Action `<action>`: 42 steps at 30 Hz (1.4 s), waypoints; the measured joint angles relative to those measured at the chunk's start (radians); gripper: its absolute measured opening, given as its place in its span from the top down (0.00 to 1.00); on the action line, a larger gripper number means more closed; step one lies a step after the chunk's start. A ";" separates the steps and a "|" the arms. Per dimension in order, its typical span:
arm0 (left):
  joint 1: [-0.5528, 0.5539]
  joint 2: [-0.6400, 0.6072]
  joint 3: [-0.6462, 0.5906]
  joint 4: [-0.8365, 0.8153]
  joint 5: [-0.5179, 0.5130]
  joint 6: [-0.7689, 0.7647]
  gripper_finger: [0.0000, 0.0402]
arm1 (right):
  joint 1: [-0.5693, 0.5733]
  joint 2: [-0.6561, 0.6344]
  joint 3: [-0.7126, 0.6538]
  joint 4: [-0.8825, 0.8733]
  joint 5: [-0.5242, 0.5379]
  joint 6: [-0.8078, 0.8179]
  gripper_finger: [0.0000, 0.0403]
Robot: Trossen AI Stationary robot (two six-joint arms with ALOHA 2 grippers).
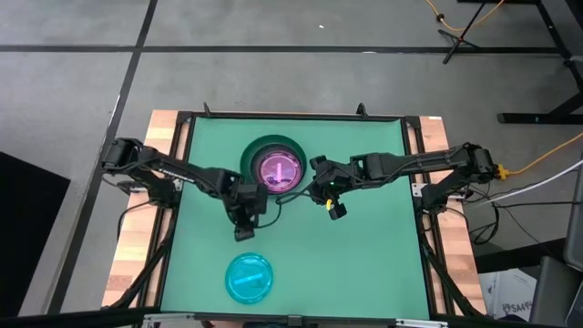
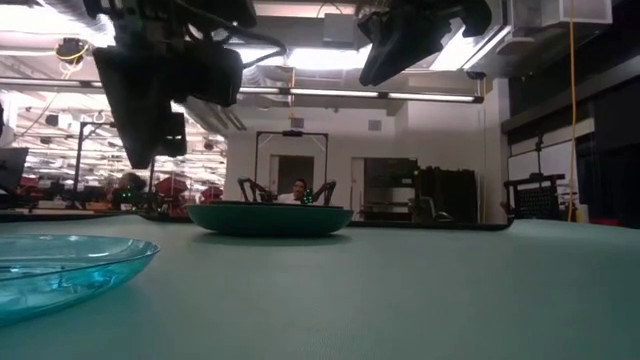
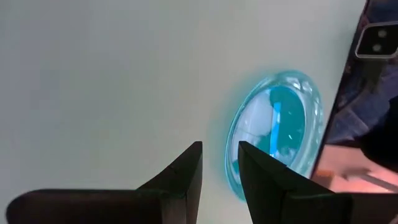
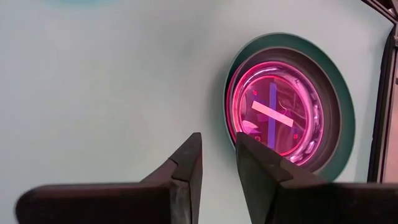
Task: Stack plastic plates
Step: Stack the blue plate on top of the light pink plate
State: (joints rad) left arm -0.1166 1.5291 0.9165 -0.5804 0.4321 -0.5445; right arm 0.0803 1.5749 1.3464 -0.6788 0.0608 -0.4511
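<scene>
Green mat (image 1: pixel 364 237) under a lit workshop; both grippers' jaws nearly together, empty.

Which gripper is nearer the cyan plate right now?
The left. The left gripper hangs above the mat just short of the cyan plate, holding nothing. The right gripper is farther off, beside the green plate holding the pink stack.

Both arms reach in toward the middle, raised off the surface. The left hand (image 1: pixel 244 230) hangs at about seven o'clock from center, fingers (image 3: pixel 186 177) nearly together, empty. The right hand (image 1: pixel 334 208) sits just up and right of center, likewise narrowly parted and empty.
</scene>
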 joint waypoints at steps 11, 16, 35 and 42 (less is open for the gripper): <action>-0.165 0.002 0.000 0.084 -0.235 -0.199 0.76 | -0.003 0.000 0.000 0.001 0.001 -0.003 0.78; -0.261 0.002 0.000 0.084 -0.275 -0.271 0.76 | -0.003 0.000 0.000 0.001 0.011 -0.006 0.78; -0.412 0.002 -0.002 0.045 -0.477 -0.370 0.76 | -0.002 0.000 0.000 0.001 0.011 -0.007 0.78; -0.412 0.003 -0.064 0.115 -0.491 -0.394 0.76 | -0.002 0.000 0.000 0.001 0.011 -0.008 0.78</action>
State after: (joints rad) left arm -0.5285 1.5318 0.8527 -0.4654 -0.0588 -0.9388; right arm 0.0780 1.5749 1.3464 -0.6777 0.0715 -0.4595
